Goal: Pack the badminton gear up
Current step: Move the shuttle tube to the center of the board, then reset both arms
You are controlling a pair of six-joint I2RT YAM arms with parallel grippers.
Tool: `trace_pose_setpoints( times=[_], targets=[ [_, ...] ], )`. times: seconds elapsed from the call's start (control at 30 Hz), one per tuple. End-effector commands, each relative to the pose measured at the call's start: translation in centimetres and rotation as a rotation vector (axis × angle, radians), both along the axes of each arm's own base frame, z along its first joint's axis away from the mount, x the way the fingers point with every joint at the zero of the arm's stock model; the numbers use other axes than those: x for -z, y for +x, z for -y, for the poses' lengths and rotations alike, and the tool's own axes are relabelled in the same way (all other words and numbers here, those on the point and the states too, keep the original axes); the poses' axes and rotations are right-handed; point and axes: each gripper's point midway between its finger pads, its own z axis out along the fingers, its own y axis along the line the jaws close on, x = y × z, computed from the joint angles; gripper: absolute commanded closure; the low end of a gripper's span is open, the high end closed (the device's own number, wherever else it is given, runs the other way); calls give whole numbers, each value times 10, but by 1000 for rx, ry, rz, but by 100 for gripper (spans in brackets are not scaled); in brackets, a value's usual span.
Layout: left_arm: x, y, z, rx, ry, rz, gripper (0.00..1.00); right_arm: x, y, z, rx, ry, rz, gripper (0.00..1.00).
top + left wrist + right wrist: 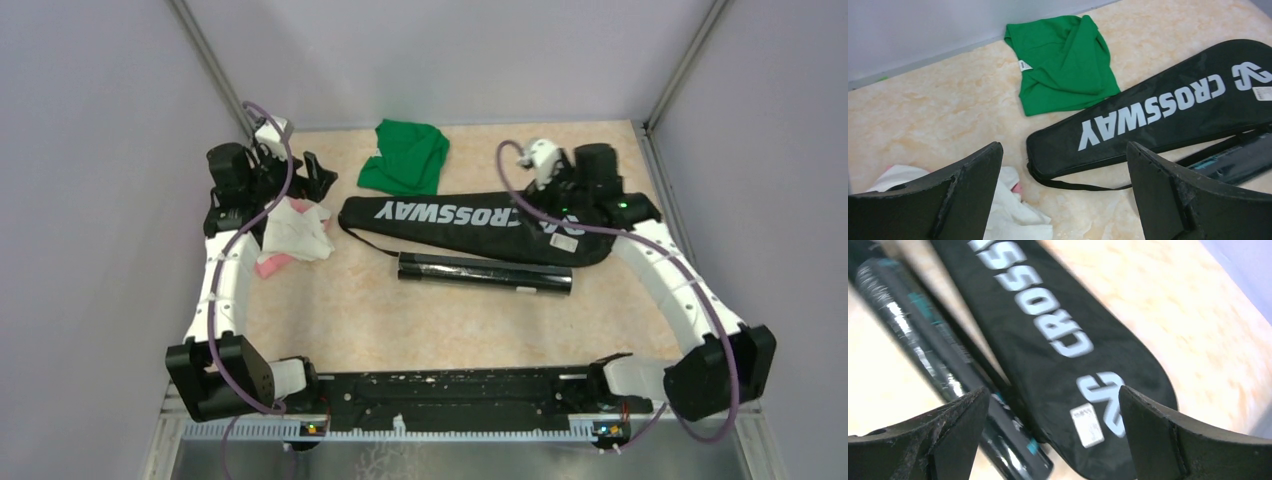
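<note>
A black "CROSSWAY" racket bag (pixel 470 225) lies zipped and flat across the middle of the table, its wide end to the right. A long black tube (pixel 485 272) with teal lettering lies just in front of it, parallel to it. My right gripper (pixel 562 205) hovers open over the bag's wide end; the wrist view shows the bag (pixel 1048 340) and the tube's end (pixel 923 335) below the gripper (pixel 1053 391), nothing between the fingers. My left gripper (pixel 318 177) is open and empty at the back left, facing the bag's narrow end (pixel 1158 110) and the tube (pixel 1233 160).
A green cloth (pixel 405 158) lies crumpled at the back, behind the bag; it also shows as a green cloth (pixel 1063 65) in the left wrist view. White and pink cloths (pixel 295 232) sit under the left arm. Grey walls close in the left, back and right sides.
</note>
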Motion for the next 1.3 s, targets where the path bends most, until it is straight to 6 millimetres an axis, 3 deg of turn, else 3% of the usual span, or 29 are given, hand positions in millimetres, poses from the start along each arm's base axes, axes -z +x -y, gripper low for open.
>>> trace_pose_setpoints(
  times=[0.0,0.1,0.17,0.53,0.93,1.27],
  targets=[
    [-9,0,19,99,-81,44,1,-39,26,57,257,246,74,2],
    [-2,-1,25,150,-83,28,1,-52,39,100,440,339,126,2],
    [3,-2,27,159,-97,29,1,-57,43,117,525,370,164,1],
    [-10,-16,21,103,-31,194,1,-95,25,149,669,350,362,1],
    [-36,-22,0,2,111,256,1,-105,14,145,641,366,379,2],
    [-29,-29,3,17,104,232,1,-110,7,144,623,357,390,2]
  ],
)
